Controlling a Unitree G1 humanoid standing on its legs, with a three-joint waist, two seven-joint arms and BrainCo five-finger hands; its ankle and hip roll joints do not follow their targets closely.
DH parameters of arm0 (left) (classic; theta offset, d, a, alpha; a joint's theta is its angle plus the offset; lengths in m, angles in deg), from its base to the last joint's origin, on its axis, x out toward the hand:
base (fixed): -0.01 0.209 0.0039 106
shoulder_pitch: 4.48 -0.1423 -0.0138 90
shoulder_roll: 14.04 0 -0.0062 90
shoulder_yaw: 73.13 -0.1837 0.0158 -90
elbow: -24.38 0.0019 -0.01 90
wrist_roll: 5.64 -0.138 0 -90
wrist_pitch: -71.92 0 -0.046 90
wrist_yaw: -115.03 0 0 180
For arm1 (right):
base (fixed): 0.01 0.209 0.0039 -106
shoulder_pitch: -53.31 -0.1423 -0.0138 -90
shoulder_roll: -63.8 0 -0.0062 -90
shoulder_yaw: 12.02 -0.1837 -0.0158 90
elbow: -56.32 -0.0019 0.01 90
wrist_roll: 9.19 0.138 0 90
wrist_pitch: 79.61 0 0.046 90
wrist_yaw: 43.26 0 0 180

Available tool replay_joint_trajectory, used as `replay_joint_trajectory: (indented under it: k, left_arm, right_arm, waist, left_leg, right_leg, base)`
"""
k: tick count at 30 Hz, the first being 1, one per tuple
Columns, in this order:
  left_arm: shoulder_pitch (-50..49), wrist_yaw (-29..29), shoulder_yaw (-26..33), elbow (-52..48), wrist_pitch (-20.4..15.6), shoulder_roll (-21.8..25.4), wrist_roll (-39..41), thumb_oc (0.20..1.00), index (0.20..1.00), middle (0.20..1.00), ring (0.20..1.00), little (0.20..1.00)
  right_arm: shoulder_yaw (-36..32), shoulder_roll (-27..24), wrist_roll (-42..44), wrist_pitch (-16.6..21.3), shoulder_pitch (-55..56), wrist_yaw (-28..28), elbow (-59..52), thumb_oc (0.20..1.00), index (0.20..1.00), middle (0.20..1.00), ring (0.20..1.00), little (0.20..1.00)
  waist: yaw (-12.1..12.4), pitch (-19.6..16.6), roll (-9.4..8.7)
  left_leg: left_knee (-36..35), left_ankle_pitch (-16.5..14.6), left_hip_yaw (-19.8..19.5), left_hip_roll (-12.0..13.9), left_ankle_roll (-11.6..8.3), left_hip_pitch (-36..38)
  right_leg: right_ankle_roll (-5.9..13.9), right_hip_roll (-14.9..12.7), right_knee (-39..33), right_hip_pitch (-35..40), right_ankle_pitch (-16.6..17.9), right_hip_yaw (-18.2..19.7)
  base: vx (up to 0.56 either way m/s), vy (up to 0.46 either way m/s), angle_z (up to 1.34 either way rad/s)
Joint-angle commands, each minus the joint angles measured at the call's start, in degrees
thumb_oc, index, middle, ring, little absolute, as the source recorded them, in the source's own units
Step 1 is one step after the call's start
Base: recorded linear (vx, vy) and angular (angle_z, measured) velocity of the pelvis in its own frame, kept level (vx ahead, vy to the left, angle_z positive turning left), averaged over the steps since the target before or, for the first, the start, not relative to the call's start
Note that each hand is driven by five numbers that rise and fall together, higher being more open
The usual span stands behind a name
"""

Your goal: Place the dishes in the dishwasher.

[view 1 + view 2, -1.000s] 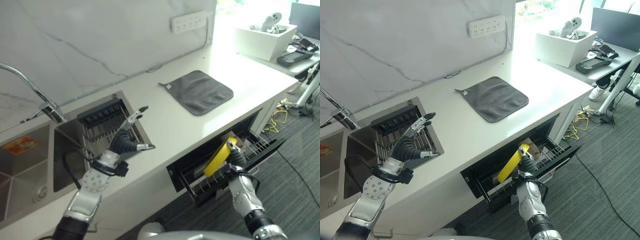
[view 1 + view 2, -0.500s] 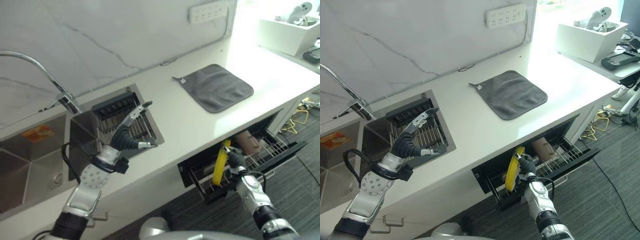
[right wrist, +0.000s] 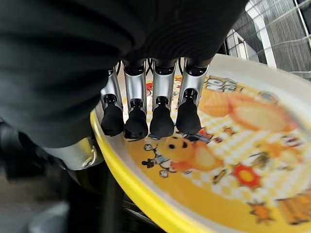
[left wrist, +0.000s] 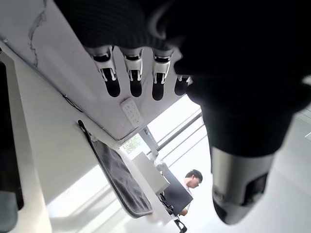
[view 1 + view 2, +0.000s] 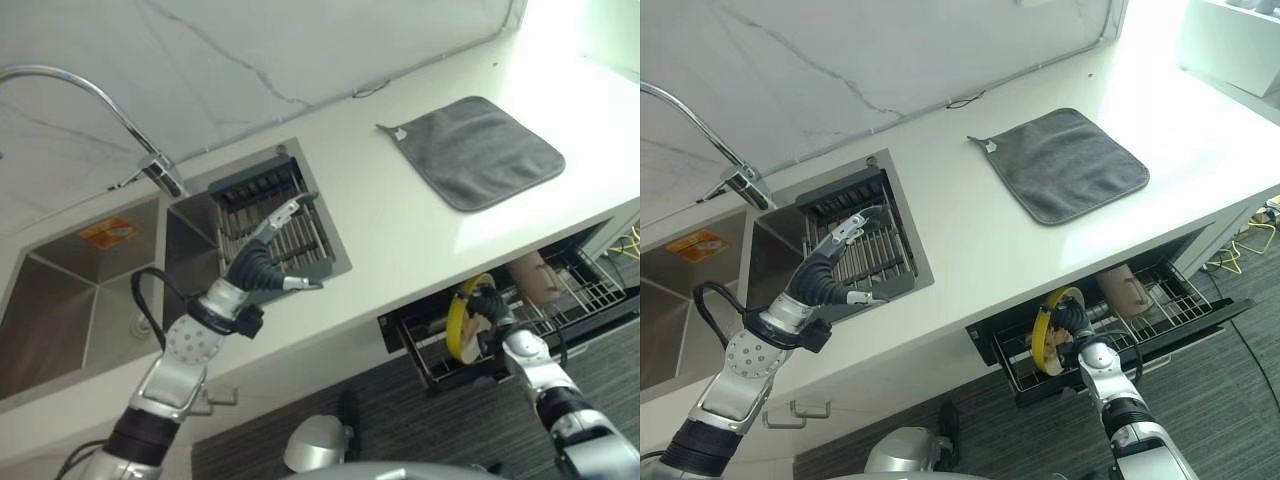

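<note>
- Compared with a moment ago: yellow plate [image 5: 1047, 340] now turned and lowered towards the dishwasher rack [image 5: 1160, 300], not yet set in place.
- Right hand [image 5: 1072, 322] clasping the plate's rim, not yet released.
- Left hand [image 5: 832, 272] relaxed, empty, well apart from the rack, above the sink's dish rack [image 5: 855, 240].

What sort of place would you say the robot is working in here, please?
Most likely a kitchen, perhaps a demo one set in an office. A steel sink with a curved faucet is set into a white counter, and below it a pulled-out dishwasher rack awaits a yellow-rimmed plate.
</note>
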Motion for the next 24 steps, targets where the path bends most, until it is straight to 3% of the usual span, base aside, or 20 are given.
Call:
replay_joint_trajectory:
  k: [1, 5, 13, 21, 24]
  left_arm:
    - [3.02, -0.87, -0.17, -2.94, -4.29, 0.81, 4.12, 1.000, 1.000, 1.000, 1.000, 1.000]
    - [4.11, -0.69, -0.02, -2.65, -5.20, 2.72, 4.59, 1.000, 1.000, 1.000, 1.000, 1.000]
    - [7.40, -0.37, -0.75, -1.95, -7.66, 5.59, 4.29, 1.000, 1.000, 1.000, 1.000, 1.000]
    - [11.21, -0.75, -0.69, -1.90, -8.72, 8.31, 5.25, 1.000, 1.000, 1.000, 1.000, 1.000]
    - [12.56, -0.93, -0.73, -1.67, -9.42, 9.15, 5.96, 1.000, 1.000, 1.000, 1.000, 1.000]
  right_arm:
    - [2.90, -1.36, -8.81, 3.68, -10.30, 2.52, -2.47, 0.200, 0.200, 0.200, 0.200, 0.200]
    - [7.11, -3.92, -16.63, 2.07, -13.09, 1.54, -1.30, 0.200, 0.200, 0.200, 0.200, 0.200]
    - [17.13, -8.69, -29.62, 6.20, -19.21, -3.80, 2.32, 0.200, 0.200, 0.200, 0.200, 0.200]
    - [21.74, -9.78, -32.38, 7.54, -25.34, -6.15, 7.17, 0.200, 0.200, 0.200, 0.200, 0.200]
    - [24.33, -9.46, -38.22, 8.78, -27.36, -6.51, 9.08, 0.200, 0.200, 0.200, 0.200, 0.200]
  waist:
    - [3.87, -0.50, 1.69]
    - [4.60, 1.09, 0.78]
    - [6.74, 4.51, -0.61]
    - [8.35, 6.80, -0.53]
    - [9.04, 7.46, -0.30]
  left_leg:
    - [7.56, -6.35, -4.37, -1.17, 1.83, -3.36]
    - [8.50, -6.12, -5.02, -0.80, 1.56, -4.87]
    - [8.86, -4.62, -5.91, 0.13, 1.20, -7.42]
    - [8.95, -3.31, -6.84, 0.20, 1.17, -10.57]
    - [8.74, -2.64, -6.78, 0.32, 1.04, -11.80]
  right_leg:
    - [-0.14, -4.56, 10.13, -3.55, 1.30, -2.76]
    - [-0.02, -4.26, 10.45, -4.30, 1.49, -2.61]
    - [0.98, -3.64, 10.42, -5.44, 2.43, -2.92]
    - [1.36, -2.97, 10.20, -7.78, 2.79, -2.40]
    - [1.47, -2.57, 9.70, -8.49, 2.98, -2.40]
  base:
    - [-0.06, -0.065, 0.09]
    - [-0.08, -0.094, 0.08]
    - [-0.08, -0.094, 0.03]
    - [-0.07, -0.059, 0.08]
    - [-0.06, -0.023, 0.00]
